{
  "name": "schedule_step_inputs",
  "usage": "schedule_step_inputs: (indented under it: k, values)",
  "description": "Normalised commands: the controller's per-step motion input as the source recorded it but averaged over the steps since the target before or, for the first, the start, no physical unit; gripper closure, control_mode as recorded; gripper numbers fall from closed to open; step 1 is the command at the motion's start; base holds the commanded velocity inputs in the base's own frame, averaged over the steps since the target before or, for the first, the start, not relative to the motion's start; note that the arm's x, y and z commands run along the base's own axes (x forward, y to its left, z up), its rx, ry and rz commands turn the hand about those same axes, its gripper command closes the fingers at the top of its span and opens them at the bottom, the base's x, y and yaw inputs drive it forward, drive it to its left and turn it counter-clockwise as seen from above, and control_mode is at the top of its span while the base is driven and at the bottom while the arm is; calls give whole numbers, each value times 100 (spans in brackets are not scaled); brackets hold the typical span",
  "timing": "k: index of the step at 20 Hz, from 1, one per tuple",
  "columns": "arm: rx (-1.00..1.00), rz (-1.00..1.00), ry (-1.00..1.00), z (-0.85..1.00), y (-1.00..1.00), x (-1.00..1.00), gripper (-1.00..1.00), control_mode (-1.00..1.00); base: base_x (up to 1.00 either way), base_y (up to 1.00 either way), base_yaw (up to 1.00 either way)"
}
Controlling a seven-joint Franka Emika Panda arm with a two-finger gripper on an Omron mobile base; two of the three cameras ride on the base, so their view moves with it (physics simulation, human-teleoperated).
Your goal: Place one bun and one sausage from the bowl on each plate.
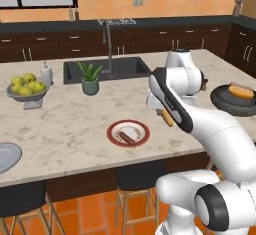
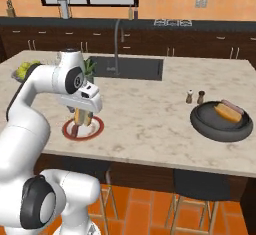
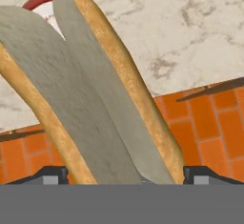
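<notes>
The gripper (image 1: 166, 116) clamps a bun (image 3: 95, 99) wide-jawed near the red-rimmed plate (image 1: 128, 133); released off-centre, it may roll onto the tabletop (image 1: 70, 124).

**Bun held over island counter, one plate already served**

On the island counter (image 1: 75, 129), a plate (image 1: 128, 133) near the front edge carries a sausage (image 1: 126, 138). Just to its right, the gripper (image 1: 167, 115) holds a bun (image 1: 167, 117) between its jaws, above the counter. Far right sits the bowl (image 2: 221, 121), with a second bun (image 2: 227, 112) and a second sausage (image 2: 233, 106) lying in it; two shakers (image 2: 195, 97) stand just to its left. A second plate (image 1: 7, 156) rests at the counter's left end. Behind it stands a fruit bowl (image 1: 27, 90), with a potted plant (image 1: 90, 78) to the right, in front of the sink (image 1: 107, 69).
</notes>
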Motion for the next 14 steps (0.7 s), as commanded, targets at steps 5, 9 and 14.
schedule_step_inputs:
  k: [5, 9, 14]
  values:
    - [0, 0, 0, 0, 0, 0, 100, 100, 48, 46, 6]
    - [7, 4, 11, -30, -22, 55, 100, -100, 0, 0, 0]
    - [6, 5, 7, -64, -14, 57, 100, -100, 0, 0, 0]
